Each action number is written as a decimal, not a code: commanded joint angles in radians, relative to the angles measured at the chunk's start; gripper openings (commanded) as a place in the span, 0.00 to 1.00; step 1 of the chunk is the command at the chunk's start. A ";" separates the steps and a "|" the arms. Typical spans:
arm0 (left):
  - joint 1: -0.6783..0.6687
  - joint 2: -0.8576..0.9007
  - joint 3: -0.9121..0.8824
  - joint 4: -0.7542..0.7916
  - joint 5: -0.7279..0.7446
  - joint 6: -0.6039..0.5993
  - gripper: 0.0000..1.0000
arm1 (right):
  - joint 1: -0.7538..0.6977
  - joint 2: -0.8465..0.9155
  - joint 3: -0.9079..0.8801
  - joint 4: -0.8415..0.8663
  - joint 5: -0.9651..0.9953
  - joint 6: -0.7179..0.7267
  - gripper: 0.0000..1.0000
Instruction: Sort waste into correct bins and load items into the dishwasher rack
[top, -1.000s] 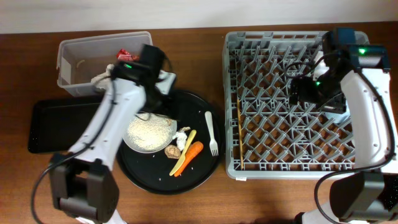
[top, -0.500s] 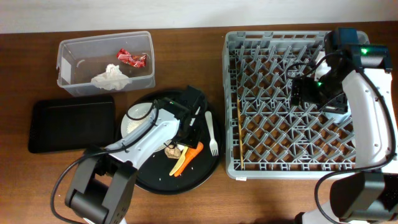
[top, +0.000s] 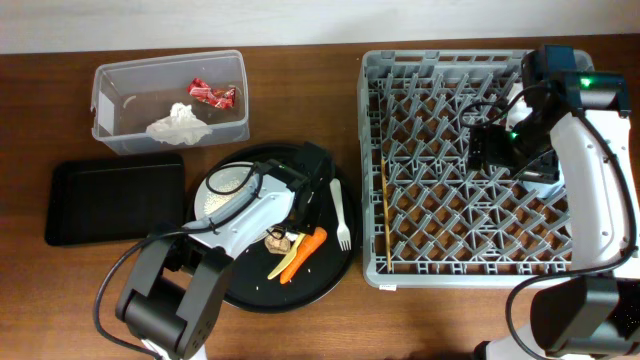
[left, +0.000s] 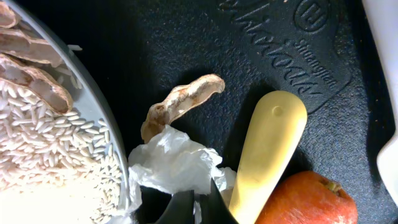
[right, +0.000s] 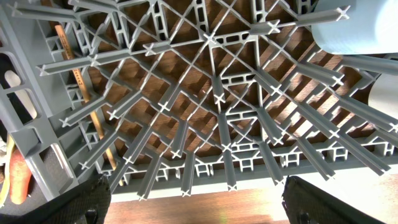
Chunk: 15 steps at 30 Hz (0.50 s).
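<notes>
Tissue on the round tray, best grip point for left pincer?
Probably its raised crumpled middle, from straight above: the tissue sits wedged between the plate rim and the yellow utensil, so side approaches look blocked.

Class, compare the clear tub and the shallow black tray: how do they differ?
The clear tub is see-through with tall walls; the black tray is opaque and shallow. The tub holds a red wrapper and a white tissue; the tray shows no waste. Both are rectangular and similar in length.
</notes>
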 joint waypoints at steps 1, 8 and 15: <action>-0.006 -0.014 0.018 -0.029 -0.011 -0.005 0.01 | -0.002 -0.021 0.016 -0.004 -0.002 -0.002 0.92; 0.081 -0.213 0.153 -0.058 -0.093 0.000 0.00 | -0.002 -0.021 0.016 -0.003 -0.002 -0.002 0.92; 0.485 -0.186 0.208 0.419 -0.097 0.068 0.00 | -0.002 -0.021 0.016 -0.003 -0.002 -0.002 0.92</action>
